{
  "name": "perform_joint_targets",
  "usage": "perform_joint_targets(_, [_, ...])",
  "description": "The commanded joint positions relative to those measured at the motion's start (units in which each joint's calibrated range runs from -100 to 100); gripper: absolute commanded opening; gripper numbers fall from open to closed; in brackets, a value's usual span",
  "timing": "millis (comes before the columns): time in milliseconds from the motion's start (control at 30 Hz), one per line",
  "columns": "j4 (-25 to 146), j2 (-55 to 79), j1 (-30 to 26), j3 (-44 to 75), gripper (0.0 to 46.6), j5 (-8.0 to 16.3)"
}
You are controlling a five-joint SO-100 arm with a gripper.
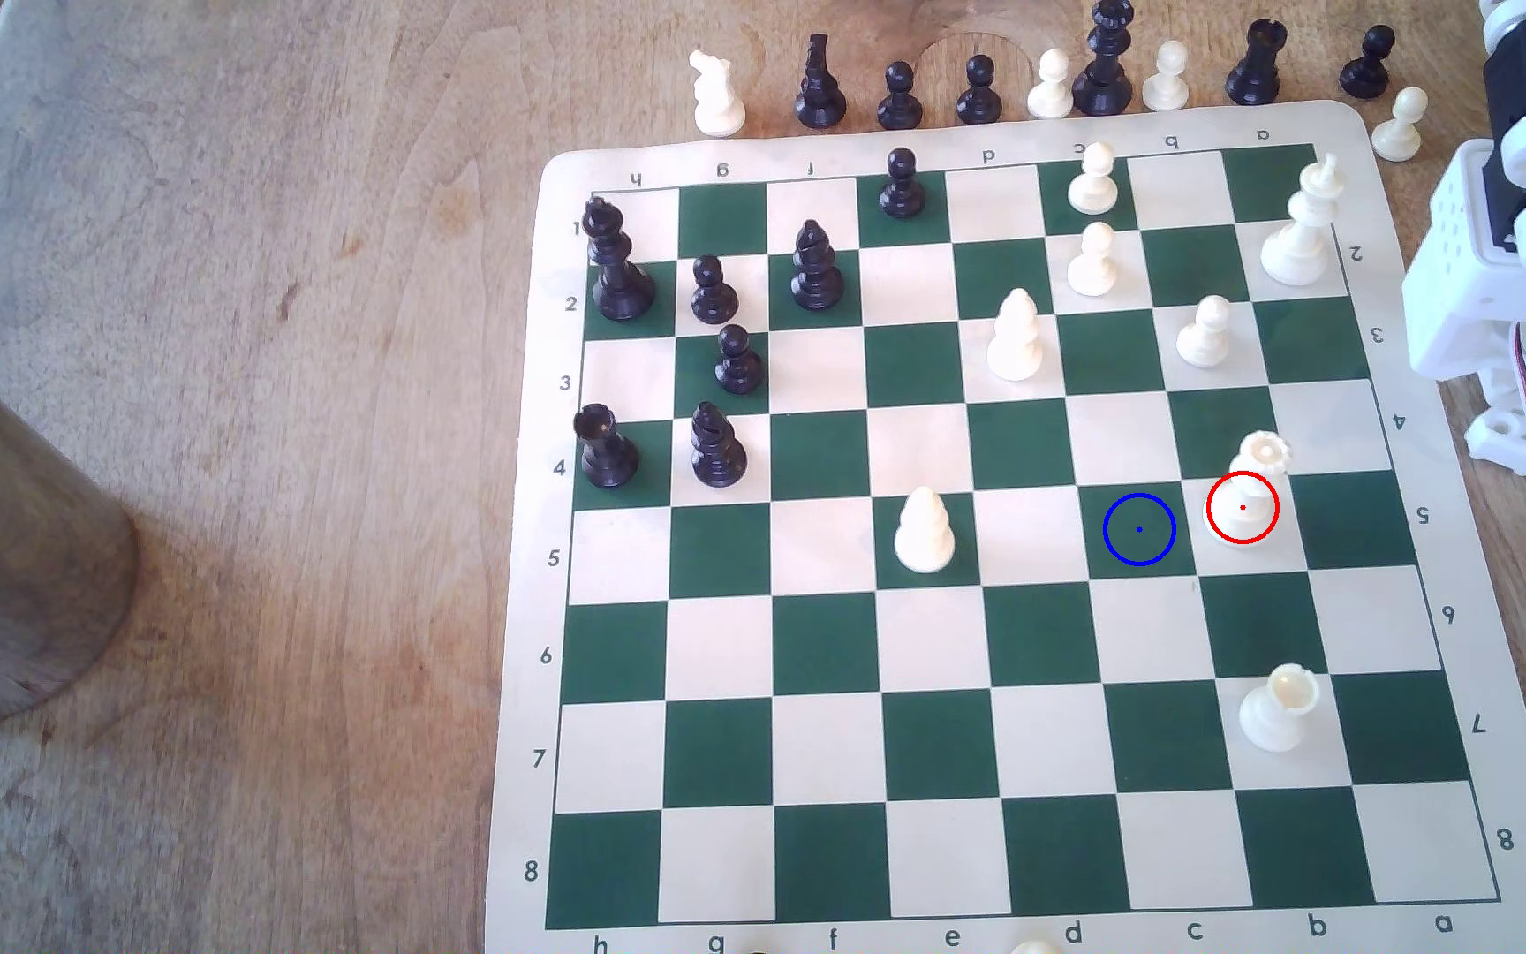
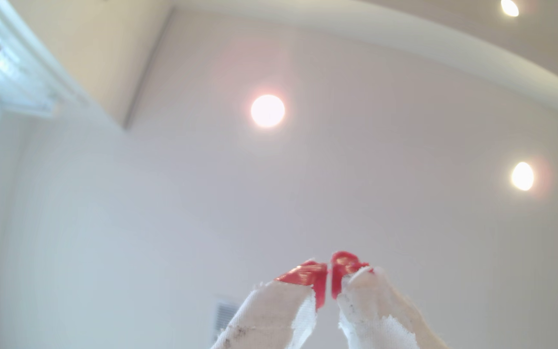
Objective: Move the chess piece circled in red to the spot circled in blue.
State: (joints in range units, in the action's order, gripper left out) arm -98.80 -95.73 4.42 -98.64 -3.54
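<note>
Cream-white plastic queen with toothed coronet (image 1: 1253,486) stands on the red-ringed cream square, just beside the blue-ringed dark green square (image 1: 1139,529) — untouched. Red-tipped, cloth-wrapped gripper (image 2: 329,280) points at the ceiling, jaws nearly closed, empty.

Board border (image 1: 557,514): 1–8 (a–h too)

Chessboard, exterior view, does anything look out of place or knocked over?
Nothing stands out: every piece stands upright, including the ringed white queen beside the empty blue-ringed square. Captured pieces line the wooden table past the chess mat's far edge.
</note>
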Motion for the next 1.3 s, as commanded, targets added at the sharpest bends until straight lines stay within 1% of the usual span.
perform_joint_targets(0, [1.8,0.0,-1.7,-0.4,0.2,-0.1])
perform_joint_targets(67, [6.0,0.0,-1.8,1.8,0.2,-0.1])
perform_joint_targets(233, [23.8,0.0,-1.9,10.5,0.2,-0.1])
perform_joint_targets(267, [29.5,0.0,-1.7,12.5,0.2,-0.1])
perform_joint_targets(367, [37.5,0.0,-1.3,13.8,0.2,-0.1])
perform_joint_targets(467, [51.9,0.0,-1.1,17.5,0.2,-0.1])
perform_joint_targets(500, [56.4,0.0,-0.8,19.2,0.2,0.1])
perform_joint_targets(533, [66.9,0.0,0.8,23.3,0.2,0.1])
perform_joint_targets(600, [76.4,0.0,3.1,26.8,0.2,0.1])
perform_joint_targets(800, [94.7,0.1,5.0,33.2,0.2,0.2])
perform_joint_targets(933, [115.5,0.1,6.3,40.2,0.2,0.4])
perform_joint_targets(1000, [123.7,0.1,8.3,43.2,0.2,0.4])
perform_joint_targets(1200, [139.4,0.1,8.5,47.5,0.2,0.5])
perform_joint_targets(1267, [146.8,0.1,8.4,49.1,0.2,0.1])
